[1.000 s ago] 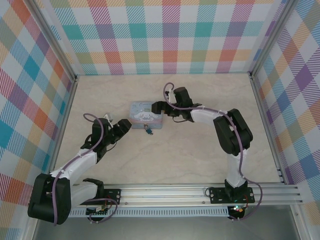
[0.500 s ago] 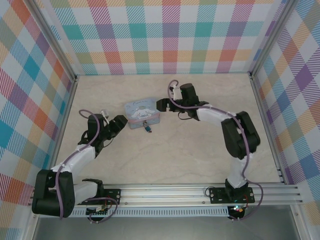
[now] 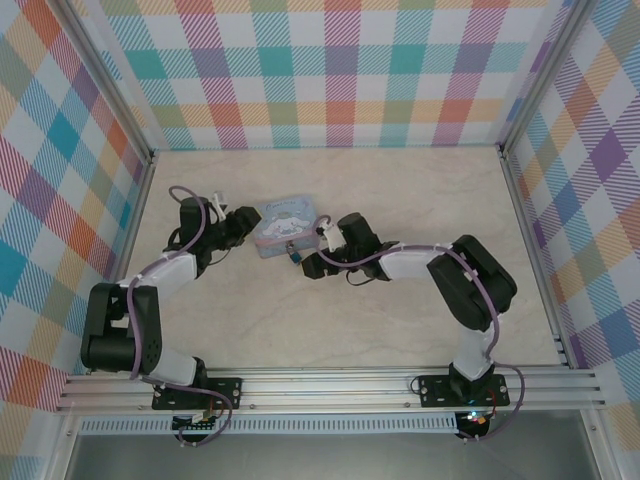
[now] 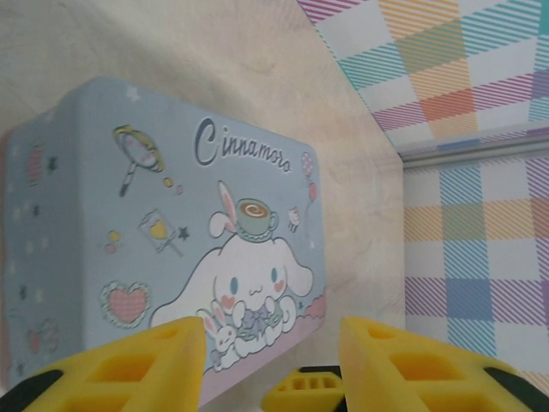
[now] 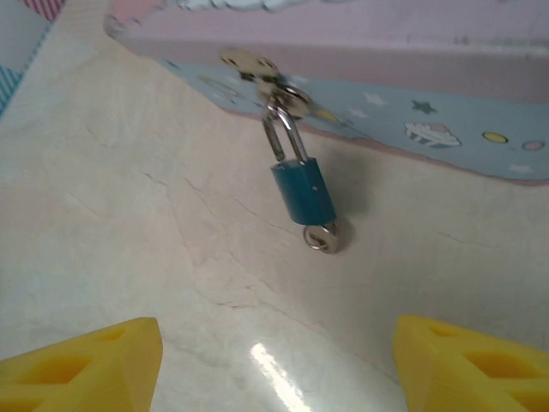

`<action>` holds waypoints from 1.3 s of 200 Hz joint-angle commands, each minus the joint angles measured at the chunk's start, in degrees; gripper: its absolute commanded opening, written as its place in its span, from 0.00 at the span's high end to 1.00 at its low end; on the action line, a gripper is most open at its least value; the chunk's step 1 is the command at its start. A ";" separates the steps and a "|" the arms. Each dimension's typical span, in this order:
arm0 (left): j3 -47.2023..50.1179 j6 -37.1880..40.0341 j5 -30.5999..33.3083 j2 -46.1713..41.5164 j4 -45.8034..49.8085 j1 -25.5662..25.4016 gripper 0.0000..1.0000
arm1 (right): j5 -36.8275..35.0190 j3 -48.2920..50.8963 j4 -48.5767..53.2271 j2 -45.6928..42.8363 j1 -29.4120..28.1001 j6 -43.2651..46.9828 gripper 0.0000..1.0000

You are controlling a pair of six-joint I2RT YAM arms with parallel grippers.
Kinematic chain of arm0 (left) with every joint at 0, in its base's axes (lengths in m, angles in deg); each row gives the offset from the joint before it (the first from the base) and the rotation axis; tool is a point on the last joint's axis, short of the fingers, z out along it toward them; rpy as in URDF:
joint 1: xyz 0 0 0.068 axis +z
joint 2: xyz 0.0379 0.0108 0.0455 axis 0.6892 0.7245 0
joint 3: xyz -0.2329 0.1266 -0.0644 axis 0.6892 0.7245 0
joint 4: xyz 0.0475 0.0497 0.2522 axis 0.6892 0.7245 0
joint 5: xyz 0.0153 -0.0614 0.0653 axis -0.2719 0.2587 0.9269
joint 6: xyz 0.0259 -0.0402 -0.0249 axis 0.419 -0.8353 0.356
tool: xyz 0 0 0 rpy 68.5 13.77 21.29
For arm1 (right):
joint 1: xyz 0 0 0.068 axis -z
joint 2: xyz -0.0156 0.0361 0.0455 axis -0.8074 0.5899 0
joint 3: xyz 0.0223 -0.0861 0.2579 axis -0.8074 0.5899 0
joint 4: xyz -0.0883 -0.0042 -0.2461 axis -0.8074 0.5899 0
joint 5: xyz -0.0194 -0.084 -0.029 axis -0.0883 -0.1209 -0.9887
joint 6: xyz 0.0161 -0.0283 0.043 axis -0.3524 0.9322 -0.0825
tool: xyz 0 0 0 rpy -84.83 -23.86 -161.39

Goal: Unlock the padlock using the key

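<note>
My left pincer (image 3: pixel 243 222) sits just beside the left end of the tin (image 3: pixel 283 225). From its wrist camera, the left pincer (image 4: pixel 270 343) is spread. Its yellow fingers (image 4: pixel 129 369) stand apart with nothing pinched between them. The tin (image 4: pixel 171 232) lies close ahead with its printed lid facing up, and the tin's near corner shows in the gap. I cannot tell whether a finger touches the tin.

My right pincer (image 3: pixel 308 268) is on the near side of the tin, low over the surface (image 3: pixel 400 320). From its wrist camera, the right pincer (image 5: pixel 276 343) is also spread wide, with only bare surface (image 5: pixel 129 215) between the fingers (image 5: pixel 86 365).

The padlock (image 5: pixel 302 190) lies on the surface against the tin's front wall (image 5: pixel 429 129). Its thin shackle is hooked through the metal hasp (image 5: pixel 257 73) on that wall, and its blue body points away from the tin toward my right pincer. From above, the padlock (image 3: pixel 297 256) shows as a small blue speck at the tin's near edge.

The key (image 5: pixel 322 238) shows as a small round metal head touching the padlock's end farthest from the tin. I cannot tell how deep it sits.
</note>
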 commanded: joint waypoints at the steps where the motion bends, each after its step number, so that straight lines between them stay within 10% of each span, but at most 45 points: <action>1: -2.75 0.82 -3.89 2.07 -1.75 0.33 0.56 | -1.86 -3.30 -3.65 1.90 -0.46 3.16 0.33; 260: -10.77 -0.75 -3.24 15.26 -3.93 -4.29 0.56 | -2.89 -11.27 -2.82 12.51 -3.00 5.64 0.66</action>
